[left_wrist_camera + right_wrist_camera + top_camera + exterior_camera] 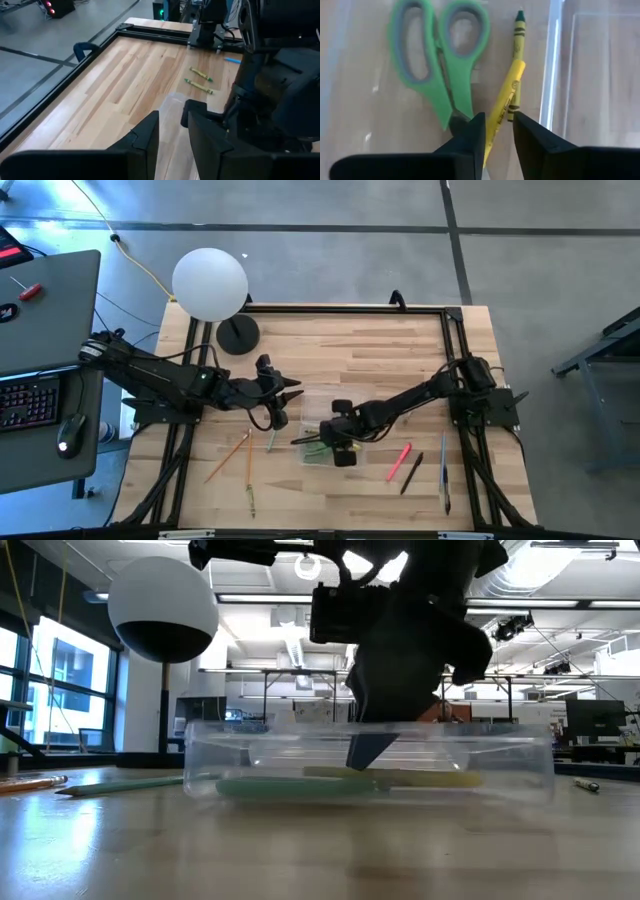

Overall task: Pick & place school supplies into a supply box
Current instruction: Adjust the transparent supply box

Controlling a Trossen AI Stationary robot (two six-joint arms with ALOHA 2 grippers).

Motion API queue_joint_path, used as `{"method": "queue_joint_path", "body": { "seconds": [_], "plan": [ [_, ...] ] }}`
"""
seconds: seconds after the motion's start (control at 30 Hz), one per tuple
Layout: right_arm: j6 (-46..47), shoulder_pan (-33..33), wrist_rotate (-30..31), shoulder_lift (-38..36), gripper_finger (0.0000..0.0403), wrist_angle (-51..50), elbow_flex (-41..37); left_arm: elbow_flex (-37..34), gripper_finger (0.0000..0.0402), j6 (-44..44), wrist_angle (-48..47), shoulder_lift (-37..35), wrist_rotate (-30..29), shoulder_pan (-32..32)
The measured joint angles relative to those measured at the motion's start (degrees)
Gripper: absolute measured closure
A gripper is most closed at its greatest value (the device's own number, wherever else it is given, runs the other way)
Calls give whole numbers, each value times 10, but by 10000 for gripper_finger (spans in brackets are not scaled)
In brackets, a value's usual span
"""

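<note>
The supply box [520, 755] is a clear case that sits open on the table's middle, its lid [605, 75] lying flat beside it. Inside lie green-handled scissors [437, 65], a yellow marker [505, 95] and a green crayon [517, 50]. My right gripper [499, 120] points steeply down into the box [365, 452], open, with the marker's near end between its fingers. My left gripper [173, 125] hangs open above the table, left of the box [290, 392], with nothing between its fingers. My right gripper's fingers [470, 135] stand on either side of the yellow marker's near end [492, 137], coming from above. The marker lies on the box's floor. Whether the fingers touch it, I cannot tell.
On the table lie wood pencils [228, 457] and a green pencil [270, 440] left of the box, and pink [400, 460], black [411, 477] and blue [443, 470] pens right of it. Two crayons [200, 80] lie beyond the box. A white globe lamp [210, 283] stands far left.
</note>
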Motion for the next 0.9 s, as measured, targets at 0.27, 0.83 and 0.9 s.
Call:
{"method": "queue_joint_path", "body": {
  "seconds": [0.27, 0.83, 0.9],
  "plan": [
    [-19, -18, 26, 0, 316, 0, 0, 0, 266, 0, -1, 0, -1, 0],
    [-32, 25, -59, -22, 315, -1, 12, 0, 266, 0, -18, 0, -2, 0],
    [-44, 33, -53, -20, 316, 2, 9, 0, 266, 0, -18, 0, -2, 0]
  ]
}}
